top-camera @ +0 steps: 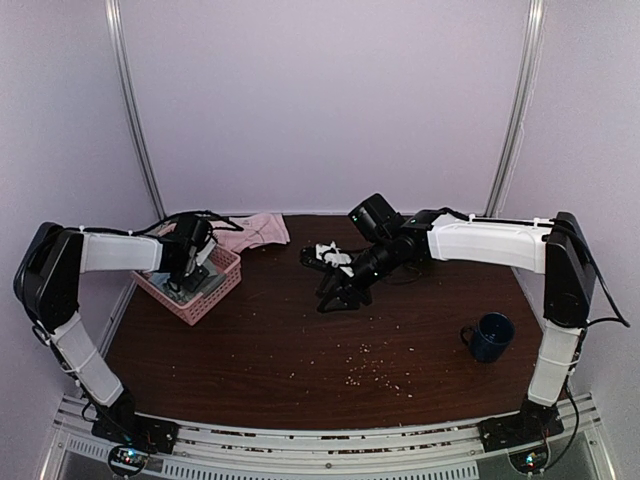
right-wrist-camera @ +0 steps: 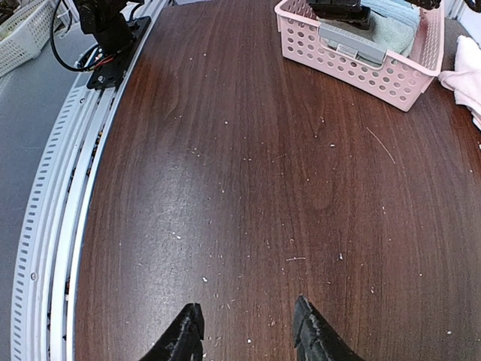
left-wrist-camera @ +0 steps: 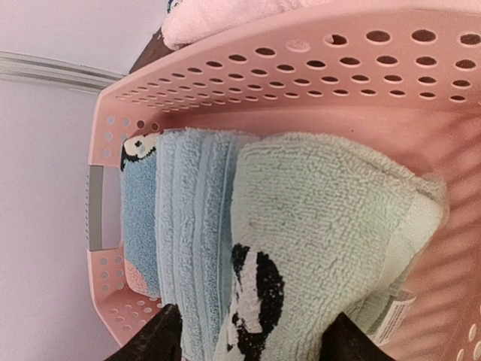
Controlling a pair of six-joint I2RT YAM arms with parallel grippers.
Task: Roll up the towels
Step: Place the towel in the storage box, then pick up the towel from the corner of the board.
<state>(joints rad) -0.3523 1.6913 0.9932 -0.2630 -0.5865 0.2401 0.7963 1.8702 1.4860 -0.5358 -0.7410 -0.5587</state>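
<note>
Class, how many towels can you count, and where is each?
4: pink towel on the table beside the basket; in the basket, green towel, pale blue towel, darker blue towel. Others may be hidden underneath.

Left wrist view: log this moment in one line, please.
left claw: open over green towel in basket | pink towel: on table behind basket | right claw: open, empty, above table
</note>
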